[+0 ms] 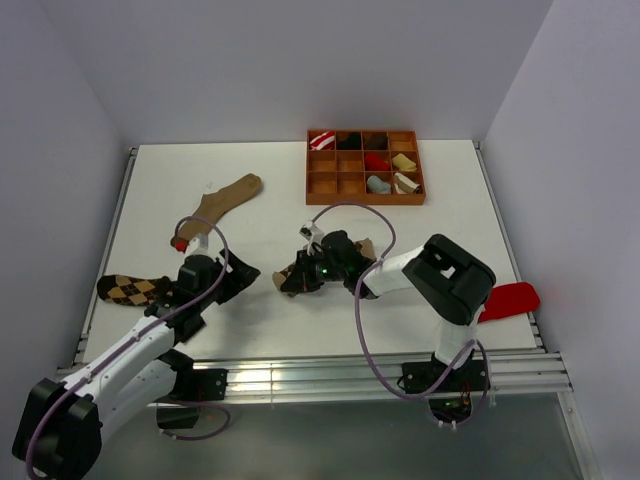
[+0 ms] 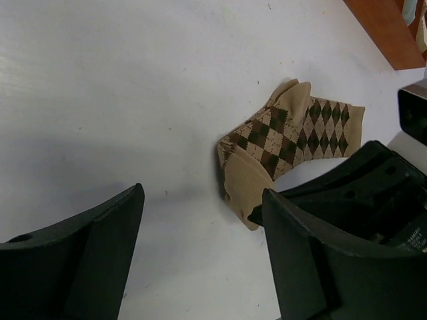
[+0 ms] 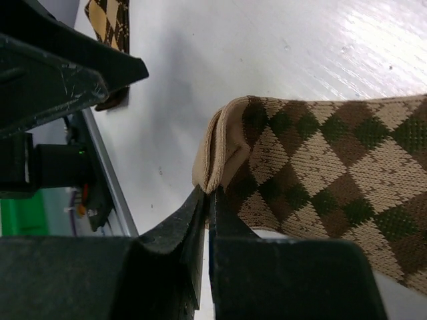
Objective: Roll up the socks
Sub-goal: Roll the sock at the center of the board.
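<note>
The lighter argyle sock (image 1: 297, 271) lies folded at the table's middle; it also shows in the left wrist view (image 2: 288, 137) and the right wrist view (image 3: 313, 160). My right gripper (image 1: 300, 281) is shut on its plain tan edge (image 3: 215, 157), jaws pressed together (image 3: 209, 195). My left gripper (image 1: 240, 277) is open and empty (image 2: 203, 200), just left of that sock and not touching it. The darker argyle sock (image 1: 135, 288) lies flat at the near left, also in the right wrist view (image 3: 110, 20). No grey ankle sock shows on the table.
A long plain tan sock (image 1: 225, 200) lies at the back left, with a small red object (image 1: 180, 243) near its end. A brown compartment tray (image 1: 365, 198) with several rolled socks stands at the back. A red object (image 1: 510, 300) lies at the right edge.
</note>
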`<state>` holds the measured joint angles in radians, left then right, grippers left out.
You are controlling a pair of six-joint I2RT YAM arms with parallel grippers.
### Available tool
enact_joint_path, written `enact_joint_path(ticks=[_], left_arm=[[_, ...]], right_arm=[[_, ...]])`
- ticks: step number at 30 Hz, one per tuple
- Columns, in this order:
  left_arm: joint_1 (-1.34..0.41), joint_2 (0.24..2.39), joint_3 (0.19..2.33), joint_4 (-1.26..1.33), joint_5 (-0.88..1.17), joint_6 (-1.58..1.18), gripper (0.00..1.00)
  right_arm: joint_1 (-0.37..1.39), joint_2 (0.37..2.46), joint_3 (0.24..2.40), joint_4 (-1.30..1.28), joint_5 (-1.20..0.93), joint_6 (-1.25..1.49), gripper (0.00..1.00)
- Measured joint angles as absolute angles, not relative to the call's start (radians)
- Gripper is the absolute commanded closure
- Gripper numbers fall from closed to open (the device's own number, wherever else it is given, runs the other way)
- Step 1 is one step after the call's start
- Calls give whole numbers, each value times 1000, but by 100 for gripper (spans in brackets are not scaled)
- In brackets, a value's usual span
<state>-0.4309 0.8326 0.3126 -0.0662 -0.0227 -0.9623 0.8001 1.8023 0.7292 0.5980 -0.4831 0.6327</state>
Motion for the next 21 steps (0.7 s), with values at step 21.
enact_joint_path(ticks=[21], left_arm=[[-539, 1105, 292, 165, -22, -1059, 43]], right_arm=[[680, 2002, 671, 883, -721, 932, 100]])
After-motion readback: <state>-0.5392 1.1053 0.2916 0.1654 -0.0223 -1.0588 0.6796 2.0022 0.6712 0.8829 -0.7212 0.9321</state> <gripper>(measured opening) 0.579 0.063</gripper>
